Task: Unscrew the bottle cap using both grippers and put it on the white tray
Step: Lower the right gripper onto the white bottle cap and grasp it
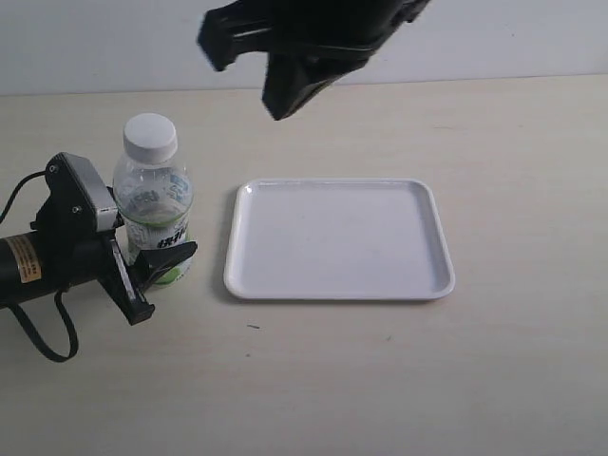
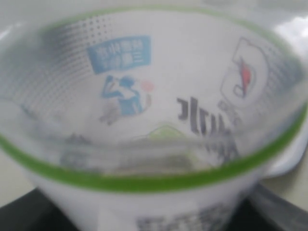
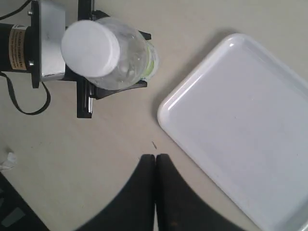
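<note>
- The bottle [image 1: 152,214] stands upright on the left of the surface [image 1: 427,380], just left of the white tray [image 1: 332,237] and not touching it. The bottle cap [image 1: 150,136] is on the neck.
- My left gripper [image 1: 160,249] is clamped on the bottle's lower body, at the label.
- My right gripper [image 3: 155,166] hangs above the surface with its fingers pressed together and nothing between them. It is up and to the right of the cap.
- Handling, my judgement: the clear plastic is thin and light, so the wall will likely dent under a hard squeeze and could turn in the grip. A low hold suits it.
- The cap is small, stiff and smooth on top. I should take it by its side wall, from above.
- Writing: a blue panel with pale characters, dark characters and a green band — all too blurred to read.
- The arm's yellow sticker [image 1: 21,261] is illegible.
</note>
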Robot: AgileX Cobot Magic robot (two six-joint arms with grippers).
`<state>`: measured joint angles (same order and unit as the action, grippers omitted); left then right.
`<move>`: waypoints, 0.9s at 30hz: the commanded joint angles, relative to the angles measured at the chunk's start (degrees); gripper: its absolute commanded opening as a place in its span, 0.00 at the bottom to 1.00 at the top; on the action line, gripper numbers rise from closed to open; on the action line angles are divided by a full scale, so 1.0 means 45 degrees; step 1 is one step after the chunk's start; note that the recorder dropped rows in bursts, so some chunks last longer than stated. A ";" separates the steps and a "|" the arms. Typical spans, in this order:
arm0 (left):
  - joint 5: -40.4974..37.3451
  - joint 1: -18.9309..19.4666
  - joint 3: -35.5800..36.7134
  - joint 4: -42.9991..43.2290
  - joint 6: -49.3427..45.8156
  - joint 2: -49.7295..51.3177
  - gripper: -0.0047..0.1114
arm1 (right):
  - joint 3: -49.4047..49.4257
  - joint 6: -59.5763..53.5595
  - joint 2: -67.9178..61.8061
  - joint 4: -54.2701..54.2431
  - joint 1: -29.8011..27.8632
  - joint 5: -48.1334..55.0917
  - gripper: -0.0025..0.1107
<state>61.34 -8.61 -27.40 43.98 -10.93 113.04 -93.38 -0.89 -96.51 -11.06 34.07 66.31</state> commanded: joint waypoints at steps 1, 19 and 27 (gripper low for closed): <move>-0.0003 0.0015 -0.0020 0.0125 0.0018 -0.0257 0.04 | -0.2042 0.0565 -0.1675 0.1225 0.1100 0.0811 0.14; -0.0003 0.0015 -0.0020 0.0151 -0.0486 -0.0257 0.04 | -0.3881 -0.0566 -0.3453 -0.0232 0.1166 0.0134 0.57; -0.0003 0.0015 -0.0020 0.0151 -0.0486 -0.0257 0.04 | -0.3881 -0.0729 -0.3693 -0.0111 0.1237 -0.0219 0.57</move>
<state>60.69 -8.61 -27.40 44.79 -12.84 112.64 -110.50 -3.21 -112.33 -11.88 39.25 66.33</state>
